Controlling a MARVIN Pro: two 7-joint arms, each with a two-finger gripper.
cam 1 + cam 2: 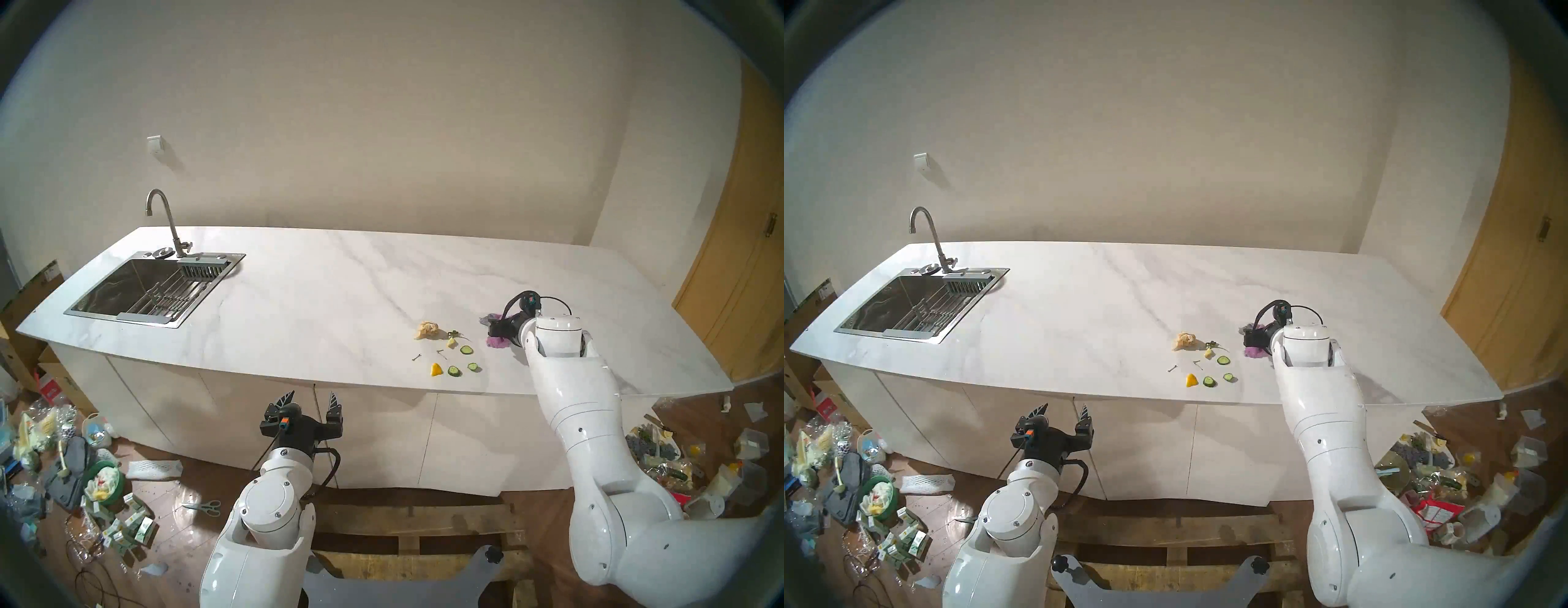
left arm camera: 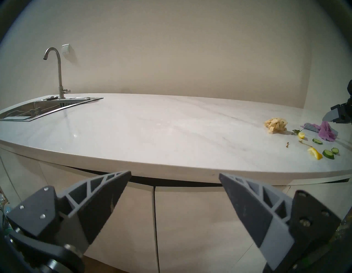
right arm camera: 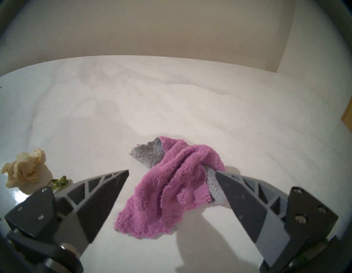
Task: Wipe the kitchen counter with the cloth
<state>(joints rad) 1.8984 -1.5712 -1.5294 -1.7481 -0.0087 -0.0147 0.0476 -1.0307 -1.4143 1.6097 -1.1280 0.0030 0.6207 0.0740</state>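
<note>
The purple fuzzy cloth (image 3: 171, 190), which has a grey-blue patch, lies crumpled on the white marble kitchen counter (image 3: 171, 95) towards its right end. My right gripper (image 3: 171, 171) hangs low over it, open, one finger on each side of the cloth. Its right fingertip hovers above the grey-blue edge. From the head, the wrist hides most of the cloth (image 1: 497, 343), and only purple and grey bits show beside the right gripper (image 1: 494, 329). In front of the cabinet doors and below the counter edge, my left gripper (image 1: 312, 395) stands open and empty. Its wrist view shows the cloth (image 2: 325, 131) far right.
A beige paper wad (image 1: 428, 330), cucumber slices (image 1: 466, 350), a lemon wedge (image 1: 436, 369) and small stems lie just left of the cloth. The steel sink (image 1: 140, 288) and tap (image 1: 165, 220) are at the counter's left end. Litter covers the floor on both sides.
</note>
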